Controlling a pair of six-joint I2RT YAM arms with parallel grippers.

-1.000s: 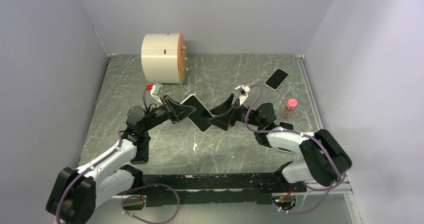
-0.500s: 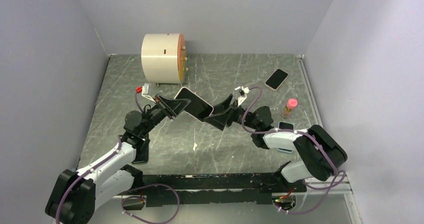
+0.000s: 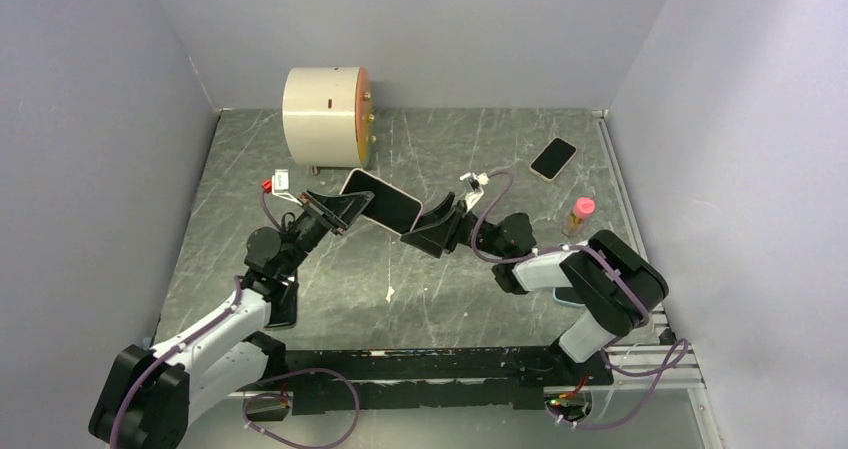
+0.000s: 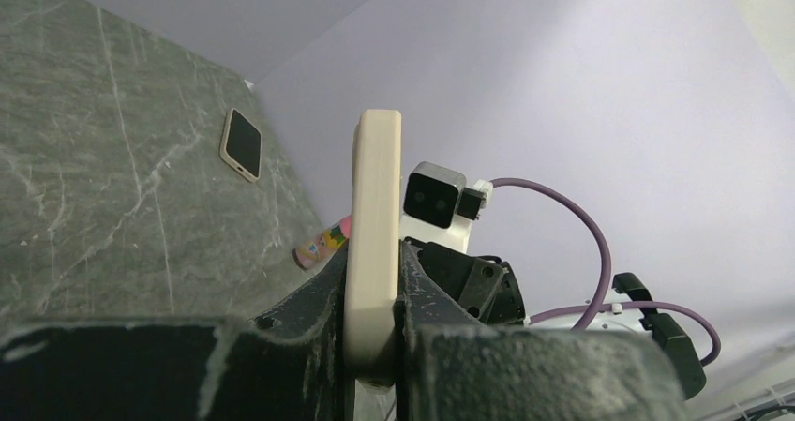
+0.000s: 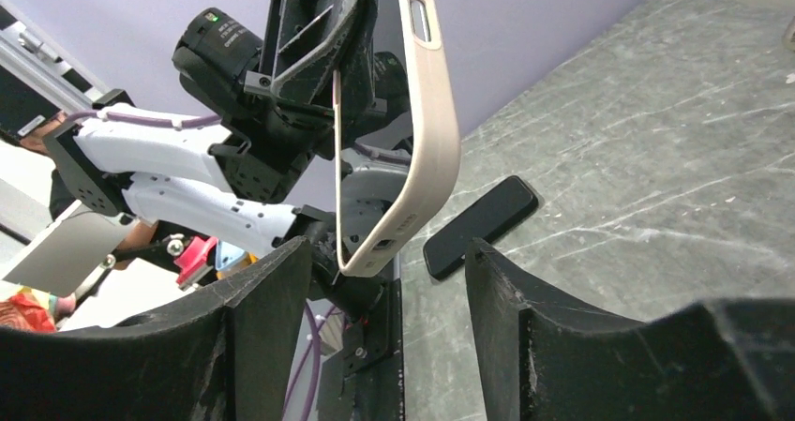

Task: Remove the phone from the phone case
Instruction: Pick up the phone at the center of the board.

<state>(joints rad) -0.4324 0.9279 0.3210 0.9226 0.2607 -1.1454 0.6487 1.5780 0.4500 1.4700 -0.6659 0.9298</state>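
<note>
Grey desk (image 3: 450, 299), enclosed by lilac walls (image 3: 450, 29). One drum (image 3: 322, 116) is noted rear left. Four phones are counted: a flat phone (image 3: 283, 312) by the left arm (image 3: 215, 324); the cased phone (image 3: 385, 201) raised, phone case (image 4: 375, 205) pinched by the left claw (image 3: 345, 207), right claw (image 3: 425, 231) spread around its end; a rear phone (image 3: 553, 158) far right, near one bottle (image 3: 579, 215); one partly hidden under the right arm.

Cream phone case (image 4: 374, 205), grey-veined table (image 3: 450, 149)

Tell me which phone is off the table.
The beige-cased phone clamped in the left tool. The far-right phone and the dark phone beside the left arm lie flat on the table.
</note>
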